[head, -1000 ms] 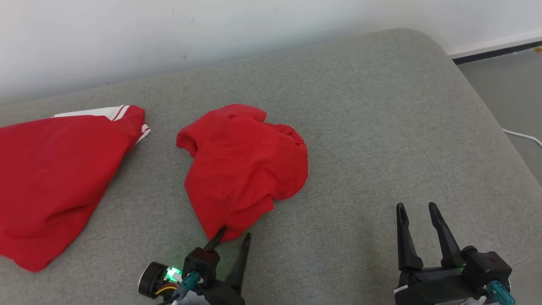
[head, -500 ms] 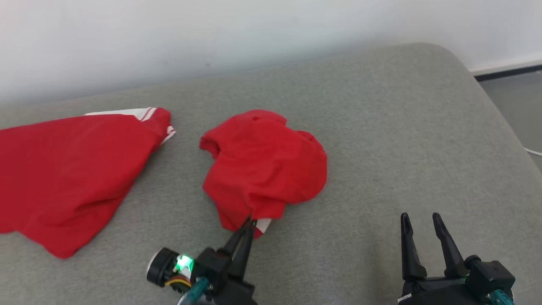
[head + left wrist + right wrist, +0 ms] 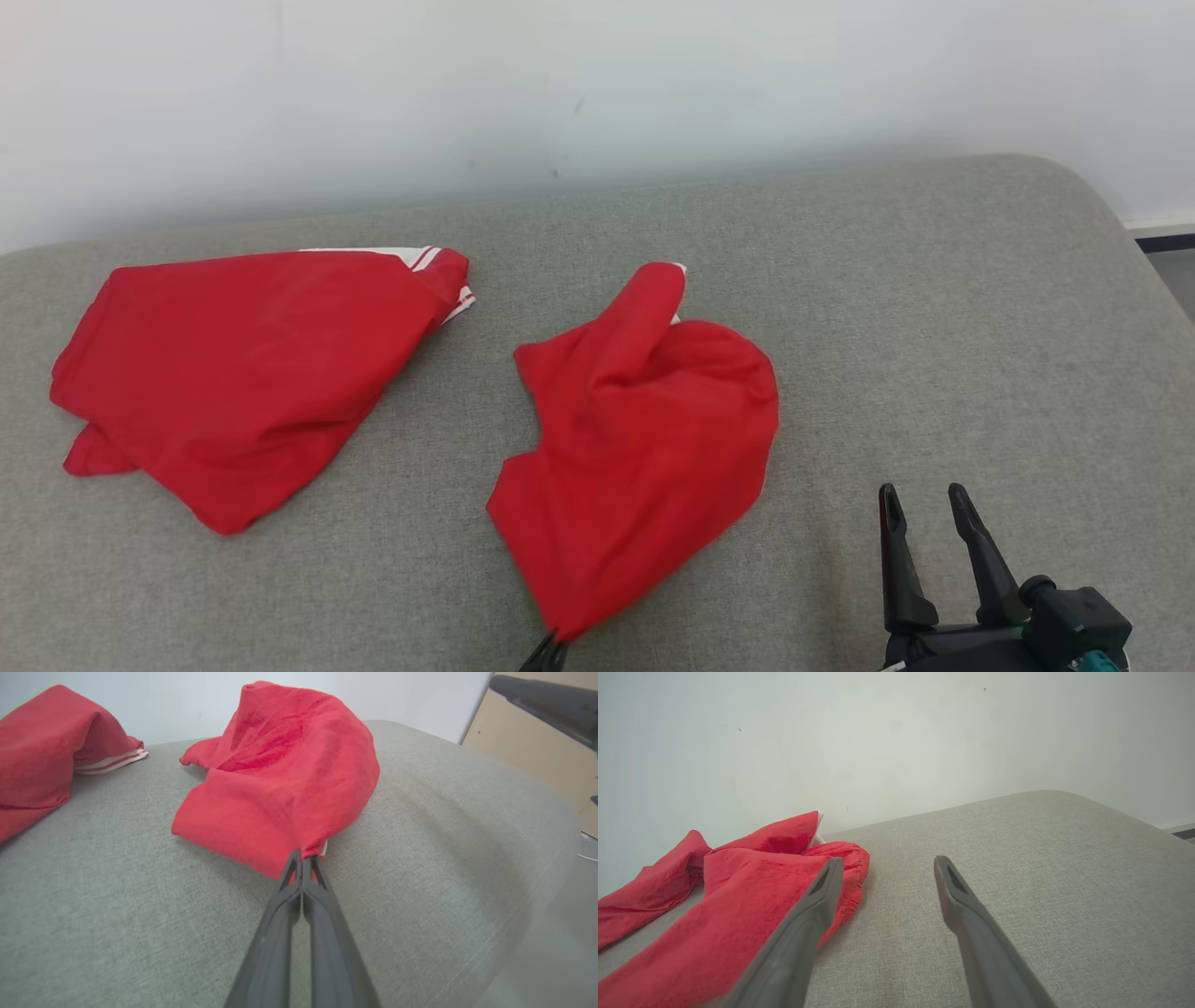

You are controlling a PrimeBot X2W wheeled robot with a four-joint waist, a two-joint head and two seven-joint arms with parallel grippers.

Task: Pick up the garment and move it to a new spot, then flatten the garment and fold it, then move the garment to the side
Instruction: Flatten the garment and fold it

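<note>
A crumpled red garment (image 3: 644,439) lies mid-surface on the grey cushion (image 3: 934,327). My left gripper (image 3: 551,651) sits at the bottom edge of the head view, shut on the garment's near corner. In the left wrist view the closed fingertips (image 3: 302,858) pinch the red cloth's (image 3: 289,765) hem, which shows a bit of white trim. My right gripper (image 3: 924,509) stands open at the lower right, off to the garment's right and apart from it. In the right wrist view its spread gripper (image 3: 887,868) holds nothing, and the garment (image 3: 738,896) lies to its left.
A second red garment (image 3: 252,364) with white striped trim lies spread on the cushion's left part; it also appears as red cloth (image 3: 42,751) in the left wrist view. A pale wall (image 3: 597,93) backs the cushion. The cushion's rounded right edge drops to the floor (image 3: 1174,271).
My left gripper shut on the garment's near corner and drew it toward me, stretching the cloth out. The head camera has shifted, so the whole scene sits further right and lower. The right gripper stays open.
</note>
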